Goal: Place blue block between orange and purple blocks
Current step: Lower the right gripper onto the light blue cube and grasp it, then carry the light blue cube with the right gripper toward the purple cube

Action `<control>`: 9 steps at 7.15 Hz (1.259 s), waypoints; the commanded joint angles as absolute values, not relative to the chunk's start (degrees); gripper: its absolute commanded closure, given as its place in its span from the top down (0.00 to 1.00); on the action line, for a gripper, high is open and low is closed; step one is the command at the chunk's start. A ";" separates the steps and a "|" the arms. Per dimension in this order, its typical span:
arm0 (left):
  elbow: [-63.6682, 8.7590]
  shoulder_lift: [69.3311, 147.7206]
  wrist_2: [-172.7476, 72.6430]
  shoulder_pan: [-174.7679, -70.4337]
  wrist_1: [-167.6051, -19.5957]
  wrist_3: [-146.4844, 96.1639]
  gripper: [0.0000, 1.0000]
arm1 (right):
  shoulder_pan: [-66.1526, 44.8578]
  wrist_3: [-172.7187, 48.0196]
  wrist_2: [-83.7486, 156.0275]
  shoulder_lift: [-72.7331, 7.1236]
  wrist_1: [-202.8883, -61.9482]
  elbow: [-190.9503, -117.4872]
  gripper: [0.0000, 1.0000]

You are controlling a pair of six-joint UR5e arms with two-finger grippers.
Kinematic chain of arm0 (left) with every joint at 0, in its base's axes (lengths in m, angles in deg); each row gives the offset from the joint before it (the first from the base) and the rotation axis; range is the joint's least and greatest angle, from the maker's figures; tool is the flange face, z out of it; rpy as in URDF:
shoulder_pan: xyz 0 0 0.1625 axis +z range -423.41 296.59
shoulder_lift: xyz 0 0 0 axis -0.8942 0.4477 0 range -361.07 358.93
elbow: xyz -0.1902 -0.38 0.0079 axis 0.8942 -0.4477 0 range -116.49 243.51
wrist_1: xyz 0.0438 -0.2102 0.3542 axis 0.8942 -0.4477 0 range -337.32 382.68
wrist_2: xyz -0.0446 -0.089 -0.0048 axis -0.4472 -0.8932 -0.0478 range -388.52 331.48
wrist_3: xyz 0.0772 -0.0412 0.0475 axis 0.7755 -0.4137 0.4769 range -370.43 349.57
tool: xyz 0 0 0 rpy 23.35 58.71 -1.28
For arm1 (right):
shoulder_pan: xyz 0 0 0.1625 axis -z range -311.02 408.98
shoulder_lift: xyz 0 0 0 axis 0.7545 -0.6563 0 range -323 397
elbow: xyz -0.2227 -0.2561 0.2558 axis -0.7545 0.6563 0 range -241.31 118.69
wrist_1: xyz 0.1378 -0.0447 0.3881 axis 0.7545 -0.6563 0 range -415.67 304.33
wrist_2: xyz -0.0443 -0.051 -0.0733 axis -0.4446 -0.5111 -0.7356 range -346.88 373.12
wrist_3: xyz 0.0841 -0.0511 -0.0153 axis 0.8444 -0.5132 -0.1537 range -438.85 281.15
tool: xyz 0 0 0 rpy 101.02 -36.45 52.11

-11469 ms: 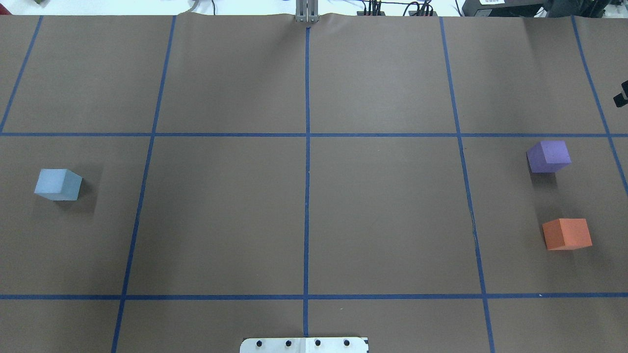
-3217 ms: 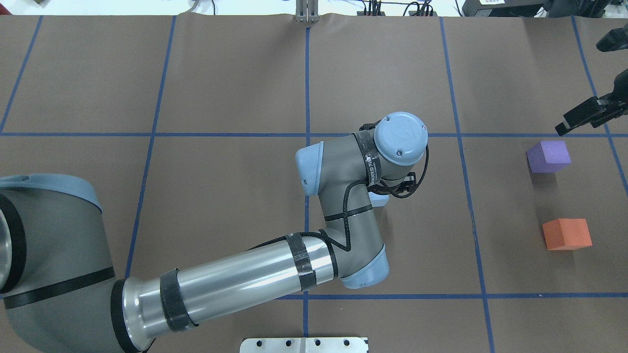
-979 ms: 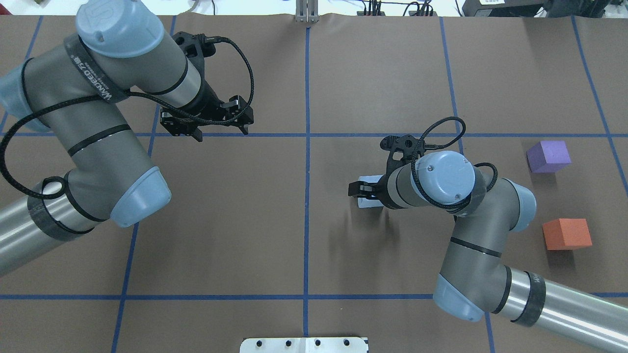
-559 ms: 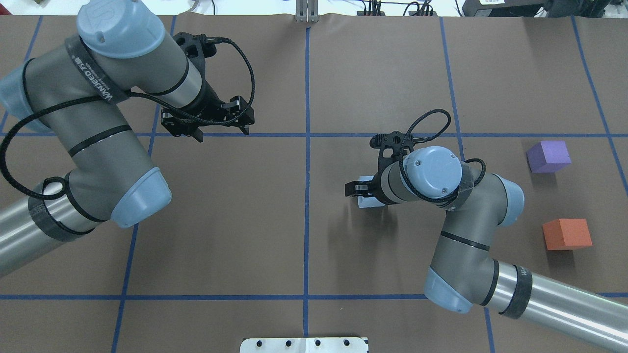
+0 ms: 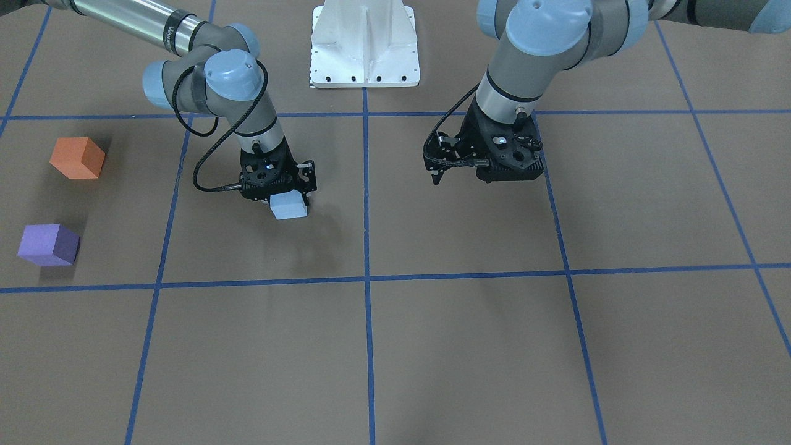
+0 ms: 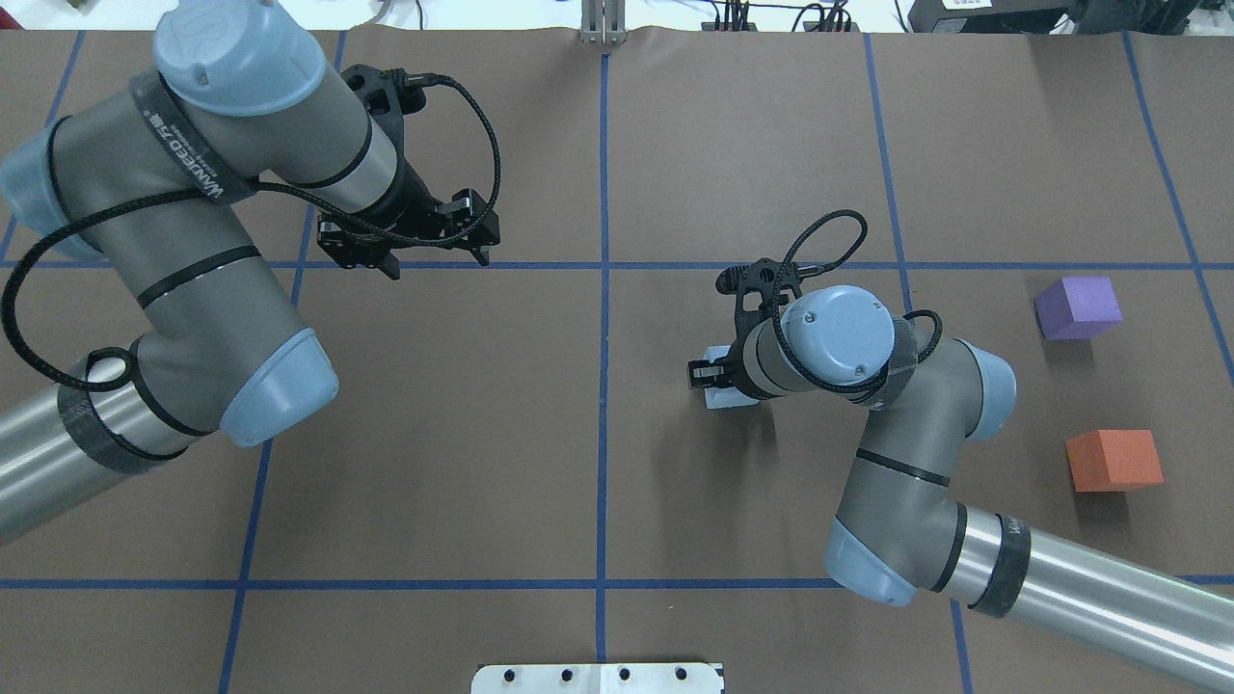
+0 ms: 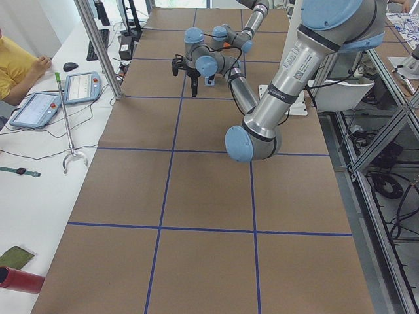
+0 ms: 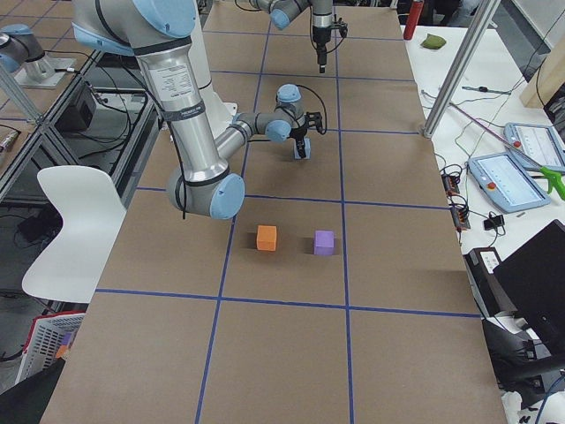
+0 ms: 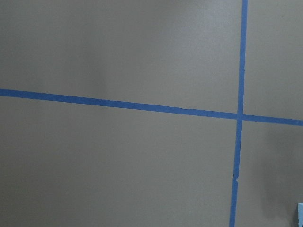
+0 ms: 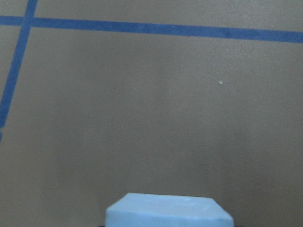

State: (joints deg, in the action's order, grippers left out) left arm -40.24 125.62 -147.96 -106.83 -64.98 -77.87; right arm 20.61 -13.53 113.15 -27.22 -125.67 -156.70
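While the right gripper (image 5: pixel 281 196) straddles the blue block (image 5: pixel 289 210), clamped or not I cannot tell, the gap between orange block (image 5: pixel 76 157) and purple block (image 5: pixel 48 245) lies well off to its right; left gripper (image 6: pixel 435 265) hangs spread, empty.

text: "WANTEED" | on: black strap (image 6: pixel 181 145) round left arm (image 6: pixel 207 289) (further characters unreadable) | else: none

Blue tape lines (image 6: pixel 604 145) grid the brown table (image 6: pixel 771 145); perhaps tablets (image 7: pixel 82 87) alongside.
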 commanded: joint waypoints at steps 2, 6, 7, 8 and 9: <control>-40.20 125.58 -147.96 -106.82 -65.04 -77.93 1.00 | 8.08 -15.38 127.50 -36.40 -126.25 -166.99 0.00; -40.63 125.58 -147.87 -106.74 -65.04 -78.81 1.00 | -7.84 -29.18 136.50 -59.19 -120.66 -171.01 0.00; -40.55 125.58 -147.79 -106.74 -65.04 -78.81 1.00 | -8.66 -28.93 137.82 -62.02 -116.19 -168.82 0.00; -40.63 125.58 -147.79 -106.74 -65.04 -78.81 1.00 | -8.59 -29.19 137.83 -62.83 -115.18 -167.06 0.00; -40.72 125.58 -147.70 -106.74 -65.04 -78.90 1.00 | -8.41 -28.93 137.83 -62.23 -115.00 -165.13 0.00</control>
State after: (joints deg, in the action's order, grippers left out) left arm -40.63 125.58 -147.78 -106.74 -65.04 -78.82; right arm -8.27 -28.97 137.56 -61.87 -116.13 -167.50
